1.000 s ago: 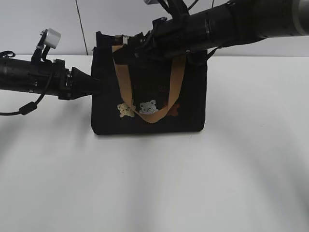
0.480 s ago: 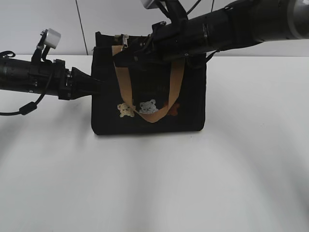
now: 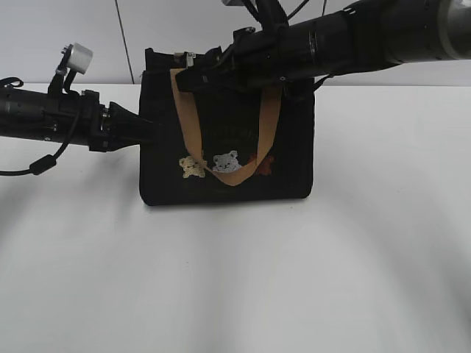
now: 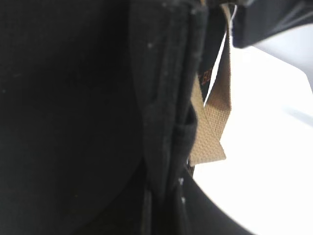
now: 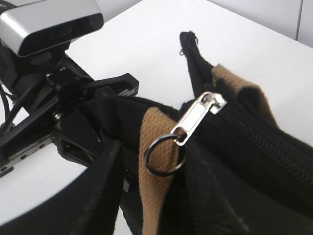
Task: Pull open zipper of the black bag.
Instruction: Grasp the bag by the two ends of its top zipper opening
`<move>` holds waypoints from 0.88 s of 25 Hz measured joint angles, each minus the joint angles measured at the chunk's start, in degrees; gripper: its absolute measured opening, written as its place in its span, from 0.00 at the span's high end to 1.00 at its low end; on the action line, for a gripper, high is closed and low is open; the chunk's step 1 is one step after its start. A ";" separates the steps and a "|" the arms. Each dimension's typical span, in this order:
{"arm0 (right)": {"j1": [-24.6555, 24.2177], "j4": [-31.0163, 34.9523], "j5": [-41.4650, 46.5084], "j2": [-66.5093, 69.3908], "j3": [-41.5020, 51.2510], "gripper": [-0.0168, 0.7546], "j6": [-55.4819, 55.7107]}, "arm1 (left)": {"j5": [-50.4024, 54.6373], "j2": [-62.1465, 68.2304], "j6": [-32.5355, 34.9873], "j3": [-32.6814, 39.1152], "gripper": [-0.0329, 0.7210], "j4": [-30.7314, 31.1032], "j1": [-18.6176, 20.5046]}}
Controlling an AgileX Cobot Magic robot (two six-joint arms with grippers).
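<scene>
Moved: right gripper (image 3: 184, 79) has shifted slightly, jaws narrower, at the bag top's left end.
Zipper: silver ringed zipper pull (image 5: 188, 128) between its fingers, ungripped.
Left gripper (image 3: 151, 132): closed, pinching the small black fabric bag (image 3: 228, 140)'s left side.
Count: one bag, two tan webbing handles (image 3: 228, 132).

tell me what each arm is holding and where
The left gripper pinches the left side edge of the small black fabric bag. The right gripper holds nothing; the silver ring pull hangs free.

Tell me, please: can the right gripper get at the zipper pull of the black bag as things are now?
Probably yes. The right gripper is at the bag's top edge, and the zipper pull with its ring hangs free just ahead of it, uncovered. Only a tan handle lies behind the ring. The left gripper holds the black bag at its side.
</scene>
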 joint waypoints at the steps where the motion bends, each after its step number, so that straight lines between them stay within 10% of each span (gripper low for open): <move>1: 0.00 0.56 -0.18 0.00 0.00 0.54 0.00 | 0.00 0.00 0.00 0.00 0.92 -0.02 0.00; 22: 0.00 1.80 -0.79 0.00 0.00 0.79 0.00 | 0.00 0.00 0.00 0.00 0.92 -0.02 0.00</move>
